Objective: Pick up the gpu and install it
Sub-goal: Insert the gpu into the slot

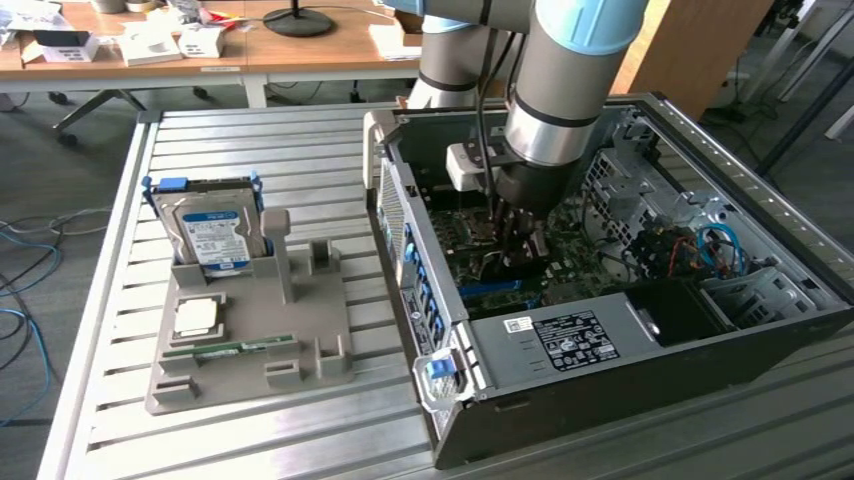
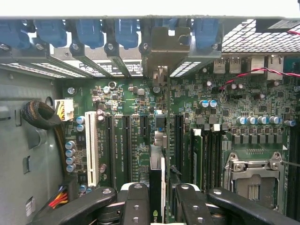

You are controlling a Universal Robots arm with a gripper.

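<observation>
The gpu shows edge-on in the wrist view, as a thin dark strip that runs between the two fingers of the tool. The tool is pinching it from both sides. Its silver bracket stands at the far end, against the rear wall of the case and between the blue clips. The card hangs over the motherboard, parallel to the long black slots. I cannot tell whether its lower edge sits already in a slot or only above one.

In my judgement the danger here is a small misalignment. If the card is a little tilted or stands beside the slot, a push down would load the board instead of the connector. The bracket could also catch on the rear frame. The card is thin, so it may slide in the pinch as well.

In the exterior view the arm reaches down into the open computer case, and the tool is deep inside it. The case lies on a surface of metal slats. To the exterior view's left a grey holder carries an upright hard drive and a flat memory stick. Behind are wooden desks with small boxes, and cables lie on the floor
</observation>
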